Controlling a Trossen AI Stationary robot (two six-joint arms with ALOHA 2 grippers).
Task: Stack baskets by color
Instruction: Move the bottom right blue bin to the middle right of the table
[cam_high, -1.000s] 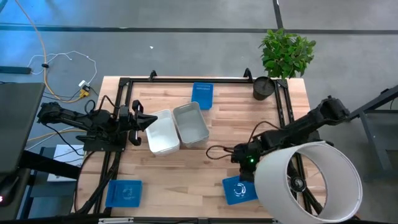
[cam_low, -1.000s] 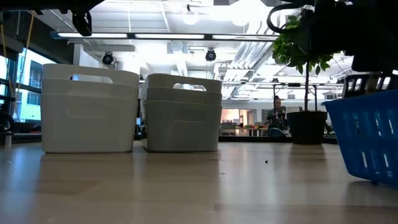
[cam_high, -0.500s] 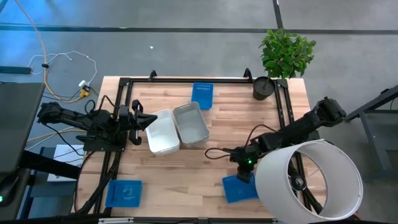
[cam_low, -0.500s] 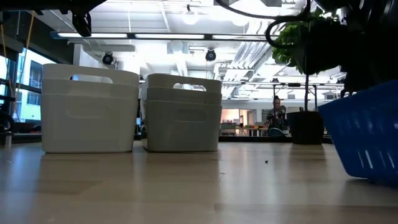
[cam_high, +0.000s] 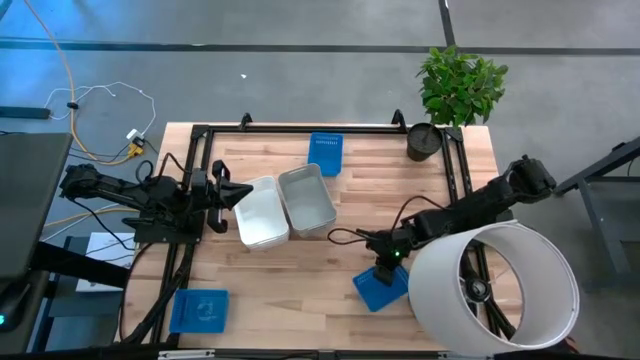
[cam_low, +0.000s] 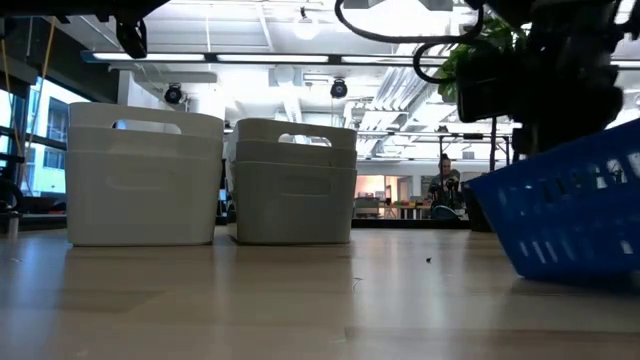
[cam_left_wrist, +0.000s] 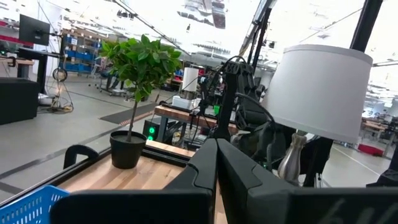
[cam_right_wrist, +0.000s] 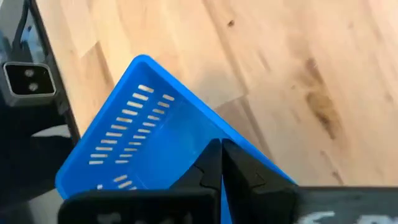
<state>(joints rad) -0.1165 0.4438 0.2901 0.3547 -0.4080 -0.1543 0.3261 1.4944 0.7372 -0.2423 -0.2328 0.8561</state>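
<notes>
Right gripper (cam_high: 385, 266) jaws pinch the tilted blue basket's (cam_high: 380, 288) rim.

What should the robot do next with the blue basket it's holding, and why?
Probably carry it toward another blue basket at the far edge. The right claw is shut on the blue basket, tilted off the table, and blue goes with blue.

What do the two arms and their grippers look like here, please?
Both arms are dark, jointed and slim. The left gripper and right gripper each have two black tapering fingers. A black cable loops beside the right arm, and a small green light glows near its wrist.
</notes>
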